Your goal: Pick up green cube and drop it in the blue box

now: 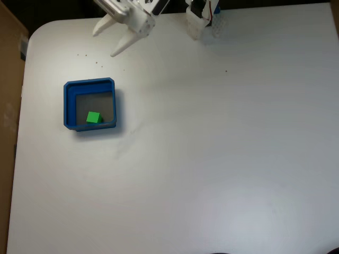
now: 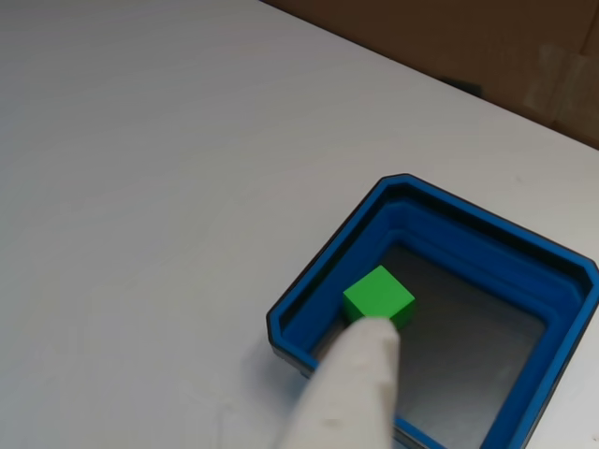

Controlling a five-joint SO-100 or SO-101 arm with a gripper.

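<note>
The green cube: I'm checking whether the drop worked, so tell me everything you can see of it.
The green cube is small, bright green, plain-faced and looks like solid plastic. It rests on the grey floor inside the blue box, near the front wall in the fixed view, turned slightly askew. Nothing grips it; the gripper is open, up and away from it.

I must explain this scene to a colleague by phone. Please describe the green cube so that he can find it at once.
On the white table, find the blue box near the left edge in the fixed view. The green cube lies on its grey floor, close to the wall nearest the camera. It is the only bright green thing, much smaller than the box.
</note>
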